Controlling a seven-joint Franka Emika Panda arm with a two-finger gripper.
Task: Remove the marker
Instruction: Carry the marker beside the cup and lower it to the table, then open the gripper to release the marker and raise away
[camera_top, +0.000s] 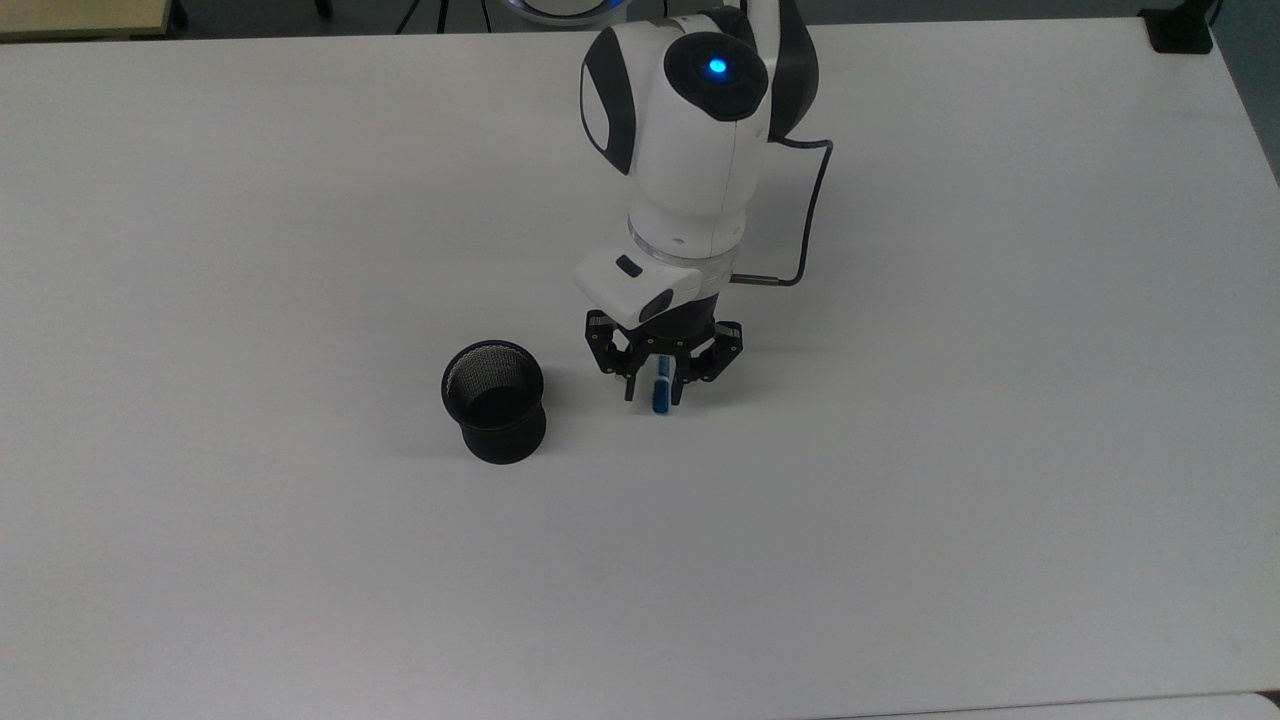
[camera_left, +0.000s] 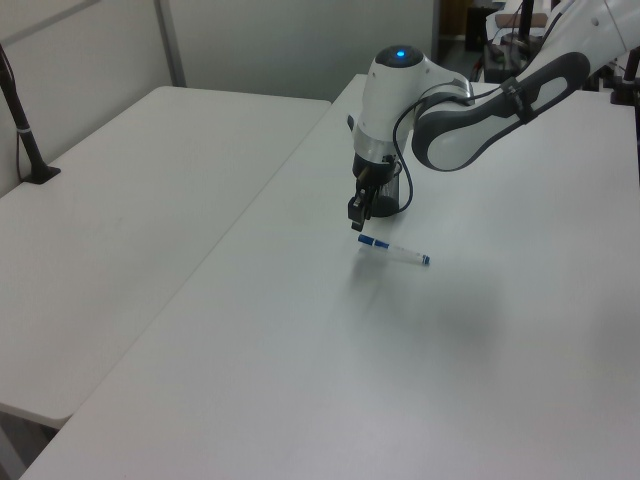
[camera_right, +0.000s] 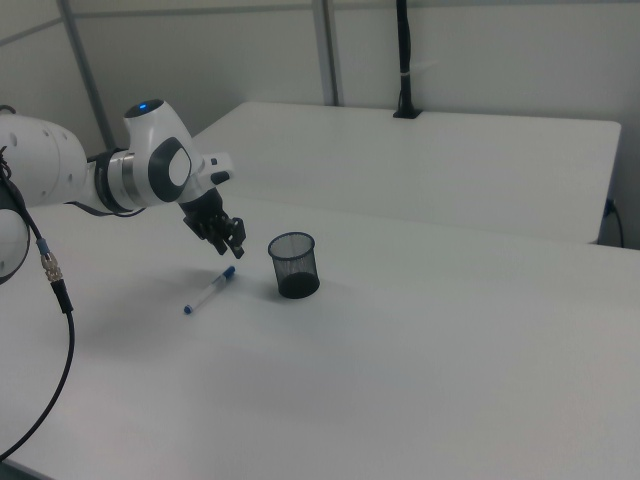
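Observation:
The marker (camera_left: 393, 250), white with blue at both ends, lies flat on the white table (camera_top: 900, 500), outside the black mesh cup (camera_top: 494, 400). In the right view the marker (camera_right: 210, 291) rests to the left of the cup (camera_right: 294, 265). My gripper (camera_top: 657, 385) points down over the marker's capped end (camera_top: 660, 397), its fingers parted either side of it. In the left view the gripper (camera_left: 358, 218) hangs just above that end, partly covering the cup (camera_left: 392, 196) behind it. The cup stands upright and looks empty in the top view.
A second white table (camera_left: 120, 200) adjoins on the left view's left, with a black post clamped at its edge (camera_left: 25, 130). The arm's cable (camera_top: 810, 210) loops beside the wrist. Bare tabletop stretches all round the cup and marker.

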